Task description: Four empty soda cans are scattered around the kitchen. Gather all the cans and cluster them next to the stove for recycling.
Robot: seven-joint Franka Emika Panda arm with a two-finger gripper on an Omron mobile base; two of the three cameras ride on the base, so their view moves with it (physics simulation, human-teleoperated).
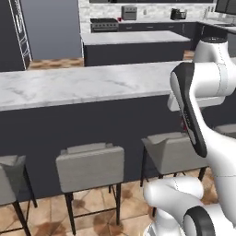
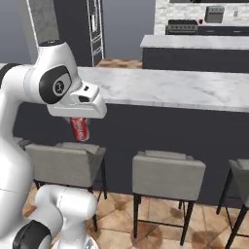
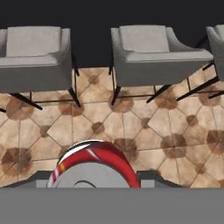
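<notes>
A: Where is the red soda can [image 2: 80, 129]?

B: Clamped in the end effector [image 3: 94, 175], hanging under the hand, above the tile floor [image 3: 144, 131] in front of the grey stools [image 2: 168, 176].

A: How does its long axis run?

B: Nearly upright, slightly tilted, silver end facing the hand camera. The stove [image 1: 104, 24] stands far behind the marble counter [image 1: 69, 87].

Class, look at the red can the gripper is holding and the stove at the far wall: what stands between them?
The red soda can hangs in the gripper above the stools. Between it and the stove lie the long marble counter and, beyond that, a kitchen island.
</notes>
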